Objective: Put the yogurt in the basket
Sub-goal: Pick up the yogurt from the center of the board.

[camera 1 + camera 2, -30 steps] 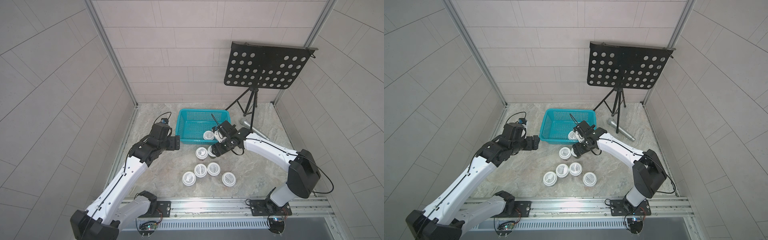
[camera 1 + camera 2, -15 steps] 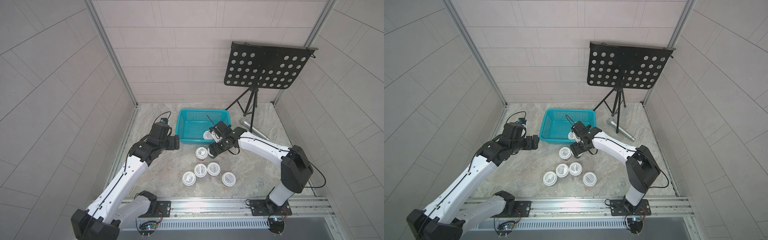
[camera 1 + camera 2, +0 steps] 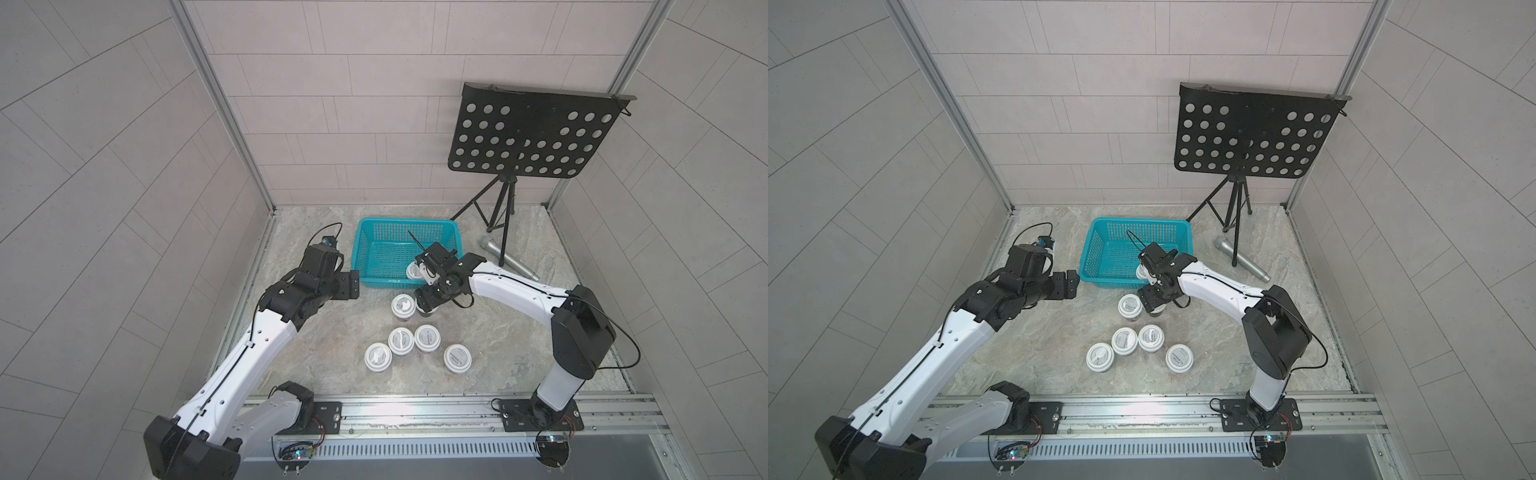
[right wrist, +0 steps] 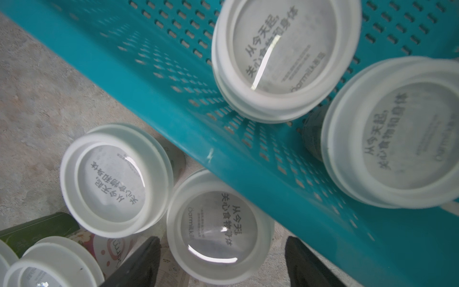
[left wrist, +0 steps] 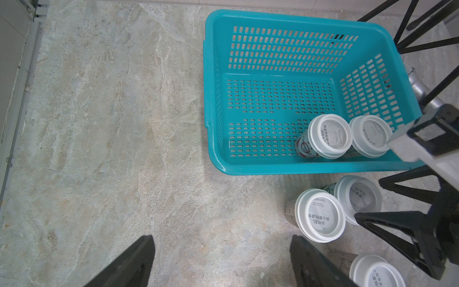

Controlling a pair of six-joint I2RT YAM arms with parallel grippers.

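Two yogurt cups (image 5: 330, 136) already stand side by side in the near right corner of the basket (image 5: 248, 18), upright, white lids up. Six more wait on the surface: a pair (image 3: 403, 306) touching just outside the basket's near wall, and four (image 3: 401, 340) in a loose row nearer the rail.

The right gripper (image 4: 221, 263) hangs directly over the pair's right-hand cup (image 4: 218, 236), which sits under the basket's rim. Its jaws stand apart, one on each side of the lid, clamped on nothing. So the cup lies straight below the jaws, its long axis vertical, and the likely next move is a short drop and a squeeze. The neighbour cup (image 4: 115, 180) touches it on the left, leaving one jaw little room.

The left gripper (image 5: 221, 263) is further off, over bare surface left of the basket, jaws wide apart and empty.

Lids carry grey Chinese print, including "关心食物和身体", and the brand "Oarmilk".
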